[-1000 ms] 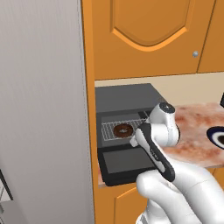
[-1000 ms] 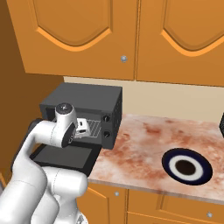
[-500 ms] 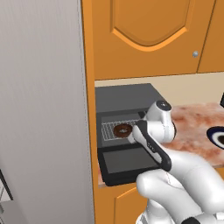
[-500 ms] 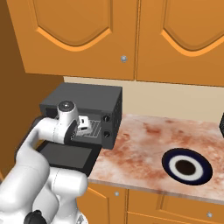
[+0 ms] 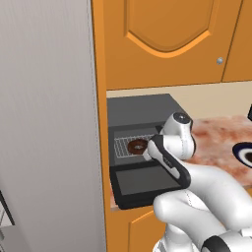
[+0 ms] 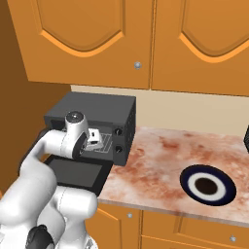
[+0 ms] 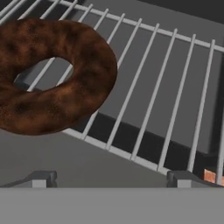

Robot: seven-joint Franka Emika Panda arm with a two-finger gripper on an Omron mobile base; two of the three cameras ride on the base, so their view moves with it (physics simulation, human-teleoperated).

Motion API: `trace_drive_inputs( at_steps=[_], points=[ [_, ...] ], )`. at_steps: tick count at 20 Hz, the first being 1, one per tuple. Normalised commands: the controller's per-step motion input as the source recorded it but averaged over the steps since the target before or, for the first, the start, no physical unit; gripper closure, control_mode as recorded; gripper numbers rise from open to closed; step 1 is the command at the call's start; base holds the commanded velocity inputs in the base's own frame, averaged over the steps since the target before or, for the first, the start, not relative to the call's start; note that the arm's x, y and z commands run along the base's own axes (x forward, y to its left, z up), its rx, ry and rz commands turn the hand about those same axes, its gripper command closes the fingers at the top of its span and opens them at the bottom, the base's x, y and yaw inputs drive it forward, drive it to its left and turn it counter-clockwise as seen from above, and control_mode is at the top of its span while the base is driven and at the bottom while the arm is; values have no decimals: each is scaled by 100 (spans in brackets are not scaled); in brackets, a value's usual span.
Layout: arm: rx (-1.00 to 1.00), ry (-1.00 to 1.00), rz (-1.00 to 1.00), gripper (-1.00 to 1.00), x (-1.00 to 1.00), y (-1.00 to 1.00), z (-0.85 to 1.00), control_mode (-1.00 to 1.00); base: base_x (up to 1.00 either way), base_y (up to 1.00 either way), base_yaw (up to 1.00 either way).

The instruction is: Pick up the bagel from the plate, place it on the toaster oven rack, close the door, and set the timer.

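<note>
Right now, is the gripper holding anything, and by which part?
Nothing is held. The bagel lies on the toaster oven rack, clear of the open jaws.

1. Black toaster oven (image 5: 140, 110) sits on the counter beside a grey wall panel (image 5: 49, 118), under orange cabinets (image 5: 167, 42).
2. Door (image 5: 142, 183) hangs open, folded down flat in front of the cavity.
3. Bagel (image 5: 137, 146) lies on the toaster oven rack (image 5: 124, 145).
4. White arm reaches to the oven mouth; its wrist hides the gripper.
5. Plate (image 5: 244, 152) at right edge, on the marbled counter (image 5: 221, 133).
</note>
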Motion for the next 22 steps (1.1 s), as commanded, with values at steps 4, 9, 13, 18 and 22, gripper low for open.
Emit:
trace_drive_inputs(
  at_steps=[4,9,13,18,22],
  points=[
    [0,0,-2,-100,0,0,-24,-100,0,0,0],
    [0,0,-3,-100,10,0,-17,-100,0,0,0],
    [0,0,-3,-100,39,0,-11,-100,0,0,0],
    [0,0,-3,-100,64,0,-2,-100,0,0,0],
    [2,0,-1,-100,-25,-2,0,-100,0,0,0]
  ],
)
